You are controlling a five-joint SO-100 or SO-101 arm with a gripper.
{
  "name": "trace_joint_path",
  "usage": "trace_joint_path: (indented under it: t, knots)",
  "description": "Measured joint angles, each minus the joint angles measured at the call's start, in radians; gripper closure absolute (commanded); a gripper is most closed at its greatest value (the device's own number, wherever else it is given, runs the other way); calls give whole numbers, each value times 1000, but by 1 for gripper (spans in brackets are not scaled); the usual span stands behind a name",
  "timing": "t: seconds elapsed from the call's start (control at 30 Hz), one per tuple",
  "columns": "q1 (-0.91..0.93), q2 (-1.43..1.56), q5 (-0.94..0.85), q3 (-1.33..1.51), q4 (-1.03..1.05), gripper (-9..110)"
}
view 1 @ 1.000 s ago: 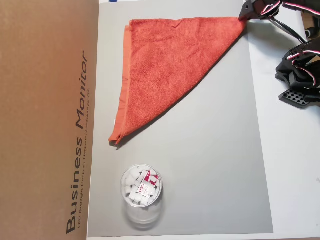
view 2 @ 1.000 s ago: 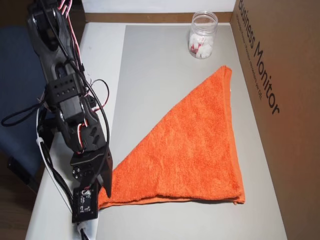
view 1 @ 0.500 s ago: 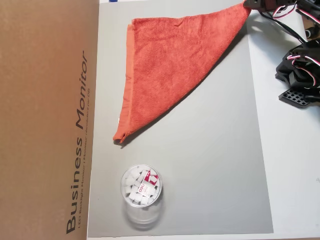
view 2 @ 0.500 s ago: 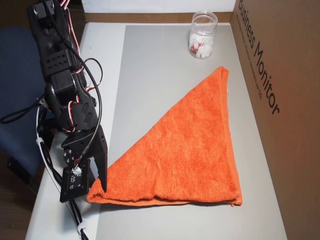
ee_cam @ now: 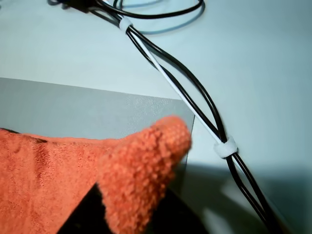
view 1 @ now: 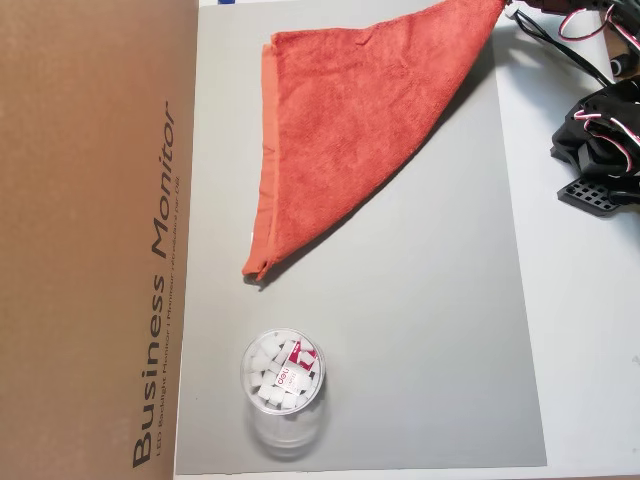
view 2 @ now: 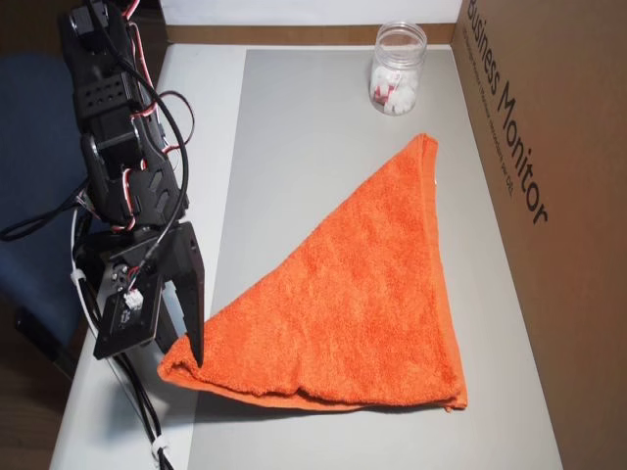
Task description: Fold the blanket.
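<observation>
Overhead view, arm bent low, jaws pinching blanket corner

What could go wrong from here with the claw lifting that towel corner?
The claw pinches only the tip of the blanket, so the terry cloth may slip free mid-fold. Dragging could also slide the whole triangle across the grey mat toward the plastic cup. Loose cables lie beside the corner and might snag.

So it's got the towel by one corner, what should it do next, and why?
Probably lift that corner higher and carry it across toward the cardboard box. The blanket already lies as a triangle on the grey mat, and the gripper pinches its tip at the mat's edge, clearly raised; folding again needs the tip clear of the mat.
</observation>
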Motion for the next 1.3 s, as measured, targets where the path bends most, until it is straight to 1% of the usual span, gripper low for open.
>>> trace_joint_path:
  t: [0.3,0.4,0.6,1.03,1.3]
  knots:
    - [-8,78,0,-2,-3,102]
    - [-46,81,5,-34,-3,101]
    - [-155,81,74,-137,-3,101]
    - [-325,81,77,-252,-3,101]
    - [-471,81,77,-308,-3,101]
